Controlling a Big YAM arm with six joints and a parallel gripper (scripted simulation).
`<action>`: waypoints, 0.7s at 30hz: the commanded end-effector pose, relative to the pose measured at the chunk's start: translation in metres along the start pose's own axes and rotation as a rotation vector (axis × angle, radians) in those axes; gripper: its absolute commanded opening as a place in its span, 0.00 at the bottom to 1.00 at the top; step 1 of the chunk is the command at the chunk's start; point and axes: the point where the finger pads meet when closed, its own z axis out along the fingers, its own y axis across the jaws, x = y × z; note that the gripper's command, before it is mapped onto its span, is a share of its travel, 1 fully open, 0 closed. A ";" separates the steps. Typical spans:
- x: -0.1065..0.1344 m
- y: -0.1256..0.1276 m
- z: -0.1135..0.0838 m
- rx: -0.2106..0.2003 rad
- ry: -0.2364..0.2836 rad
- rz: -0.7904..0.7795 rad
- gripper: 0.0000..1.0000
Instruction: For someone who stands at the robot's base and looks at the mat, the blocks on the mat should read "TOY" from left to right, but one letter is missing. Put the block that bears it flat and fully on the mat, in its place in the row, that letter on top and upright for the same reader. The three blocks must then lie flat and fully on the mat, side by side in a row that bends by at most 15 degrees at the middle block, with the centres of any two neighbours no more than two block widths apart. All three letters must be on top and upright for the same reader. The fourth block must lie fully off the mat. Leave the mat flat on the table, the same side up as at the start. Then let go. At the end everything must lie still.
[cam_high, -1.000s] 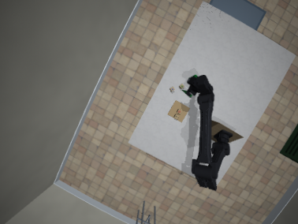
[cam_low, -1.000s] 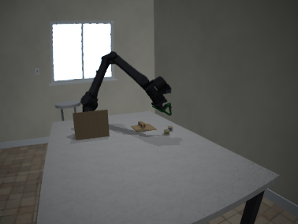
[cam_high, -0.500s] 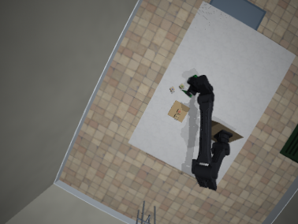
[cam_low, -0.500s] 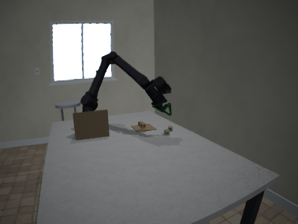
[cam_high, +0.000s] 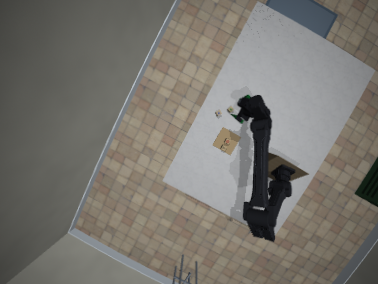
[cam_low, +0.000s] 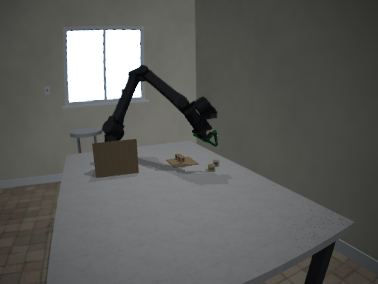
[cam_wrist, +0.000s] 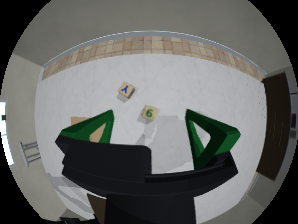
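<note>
A small tan mat (cam_high: 226, 141) lies on the white table and also shows in the exterior view (cam_low: 182, 161). Two blocks (cam_low: 179, 159) sit on it side by side; their letters are too small to read. Two loose blocks lie off the mat, beyond it. One bears a blue letter (cam_wrist: 127, 90) and the other a green digit (cam_wrist: 148, 113). In the overhead view they show as one block farther out (cam_high: 218, 114) and one closer to the gripper (cam_high: 231, 109). My gripper (cam_wrist: 149, 113) hangs open and empty above the table, over the green-digit block (cam_low: 211, 168).
A brown cardboard panel (cam_low: 115, 157) stands near the arm's base, also in the overhead view (cam_high: 285, 167). The table's far edge runs behind the loose blocks. A round stool (cam_low: 86, 134) stands behind the table.
</note>
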 end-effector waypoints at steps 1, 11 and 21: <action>-0.030 0.003 0.000 -0.001 -0.018 -0.061 1.00; -0.027 -0.003 0.007 0.009 0.020 0.012 1.00; -0.048 0.002 0.026 0.055 0.209 0.208 1.00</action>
